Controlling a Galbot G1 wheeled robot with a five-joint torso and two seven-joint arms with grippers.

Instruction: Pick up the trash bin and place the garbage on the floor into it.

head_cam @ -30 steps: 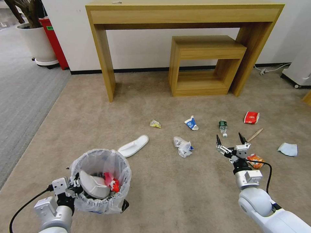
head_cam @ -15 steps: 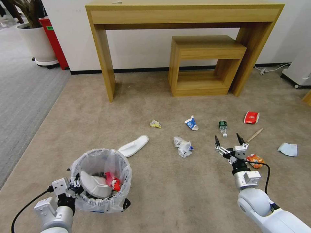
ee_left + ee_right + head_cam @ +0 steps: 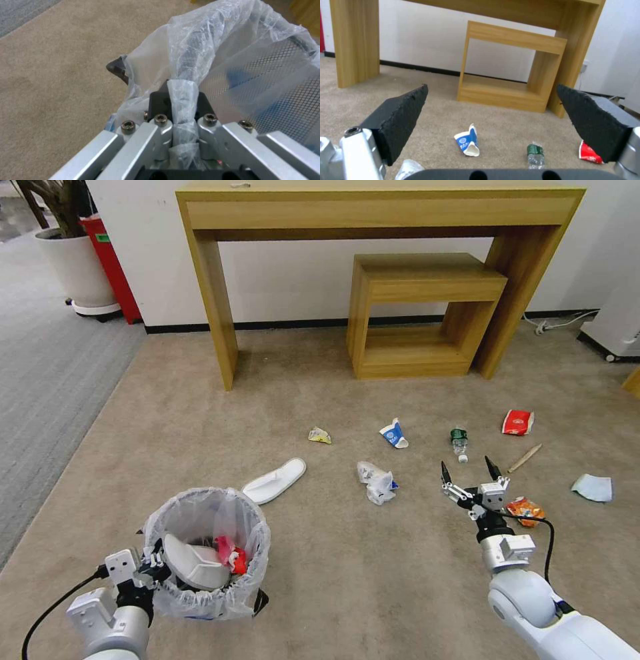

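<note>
You have the beige carpet floor (image 3: pixel 333 580) spread below you, with a tall wooden bench (image 3: pixel 373 207) and a smaller wooden stand (image 3: pixel 427 313) at the wall. At lower left, your left claw (image 3: pixel 157 570) is clamped on the rim of the trash bin (image 3: pixel 207 543), a small round black mesh bin with a filmy whitish bag frilled over its edge. A white slipper (image 3: pixel 193 567) and a red wrapper (image 3: pixel 230 557) lie inside it. The second white slipper (image 3: pixel 275 480) lies on the carpet just beyond the bin. Your right claw (image 3: pixel 467 472) hangs at right with its black fingers wide apart, above the carpet near the green-label bottle (image 3: pixel 459 440). Around it lie a crumpled white bag (image 3: pixel 377 481), a blue-white carton (image 3: pixel 394 433), a red packet (image 3: pixel 518 422), a pale blue mask (image 3: pixel 592 487), an orange packet (image 3: pixel 527 509), a wooden stick (image 3: pixel 525 457) and a small yellow scrap (image 3: pixel 319 435).
</note>
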